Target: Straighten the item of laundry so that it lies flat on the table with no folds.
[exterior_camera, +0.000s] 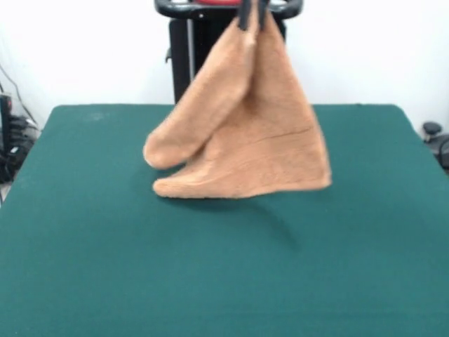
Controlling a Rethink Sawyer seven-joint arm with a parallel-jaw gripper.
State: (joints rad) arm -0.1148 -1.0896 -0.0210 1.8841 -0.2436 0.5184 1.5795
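I'm seeing the jaws point(253, 15) clamping the towel point(245, 133) by its top, dangling it over the counter point(84, 246) mid, toward far edge. It's hanging bunched w/ folds, so flattening isn't done yet; it needs laying down and spreading.

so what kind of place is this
Probably a robot lab or test bench: a green felt-like table against a bare white wall, a black pedestal behind it, and a gripper holding up a towel.
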